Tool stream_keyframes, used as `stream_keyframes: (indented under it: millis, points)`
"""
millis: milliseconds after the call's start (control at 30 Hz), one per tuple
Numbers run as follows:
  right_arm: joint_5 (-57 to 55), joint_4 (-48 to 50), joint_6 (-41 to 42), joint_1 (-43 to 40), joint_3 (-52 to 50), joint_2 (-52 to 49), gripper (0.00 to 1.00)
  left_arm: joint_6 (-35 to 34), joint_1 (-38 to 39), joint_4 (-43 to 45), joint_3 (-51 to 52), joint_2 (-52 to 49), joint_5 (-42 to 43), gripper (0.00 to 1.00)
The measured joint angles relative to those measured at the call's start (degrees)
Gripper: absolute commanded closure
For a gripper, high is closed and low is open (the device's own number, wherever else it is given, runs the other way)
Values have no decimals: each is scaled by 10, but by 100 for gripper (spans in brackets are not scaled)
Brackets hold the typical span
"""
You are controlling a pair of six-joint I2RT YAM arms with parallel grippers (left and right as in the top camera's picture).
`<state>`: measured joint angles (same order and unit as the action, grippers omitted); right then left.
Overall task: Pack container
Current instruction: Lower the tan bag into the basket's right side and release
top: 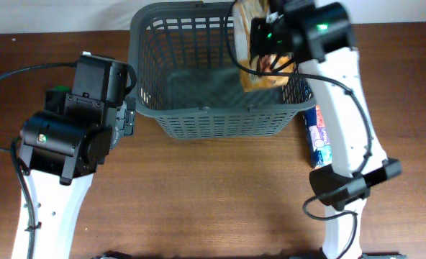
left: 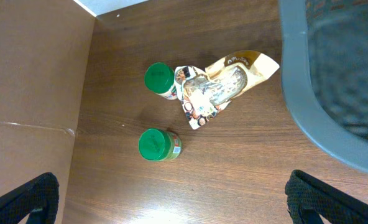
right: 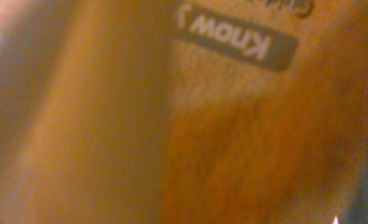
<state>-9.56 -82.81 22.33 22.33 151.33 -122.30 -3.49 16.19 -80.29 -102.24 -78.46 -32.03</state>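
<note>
**Right end effector [top: 267, 36], carrying.** It appears clamped on an orange bag [top: 263, 78], though the fingers themselves are hidden in every view. The bag hangs below it, over the right-hand side of the container [top: 198, 115], which stands on the bench just beside and beneath it. The container looks empty.

**Hazards.** The bag hangs close to the container's right wall. If let go here it may catch the rim and tip outward toward the blue packet [top: 317, 137], which lies on the bench outside that wall. The bag also fills the right wrist view, so that camera gives no guidance for the drop.

**Left end effector [left: 171, 180].** Its fingers are spread wide and hold nothing. Ahead of them stand two green-lidded jars [left: 158, 78] [left: 153, 144] and a printed pouch [left: 221, 87]. The farther jar touches the pouch, so lifting the pouch could knock that jar over.

**Legible text.** The bag bears "Know" in white on a grey panel, seen upside down. Lettering above it is cropped. Print on the pouch, the jars and the blue packet is too small to read.
</note>
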Motion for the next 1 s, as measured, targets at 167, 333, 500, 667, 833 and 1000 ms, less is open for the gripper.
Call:
stream_keyframes:
  millis: [167,333,500,667,833,1000]
  points:
    - [-55,8,78,12,-31,-6,96,0,0,0,0,0,0,1]
    - [-84,28,104,11,-93,-6,96,0,0,0,0,0,0,1]
    - [-91,97,93,3,-215,-9,96,0,0,0,0,0,0,1]
    - [-91,128,76,-2,-306,-15,96,0,0,0,0,0,0,1]
    - [-96,142,53,-4,-330,-21,1,0,0,0,0,0,0,1]
    - [-114,153,-2,-4,-290,-3,1,0,0,0,0,0,0,1]
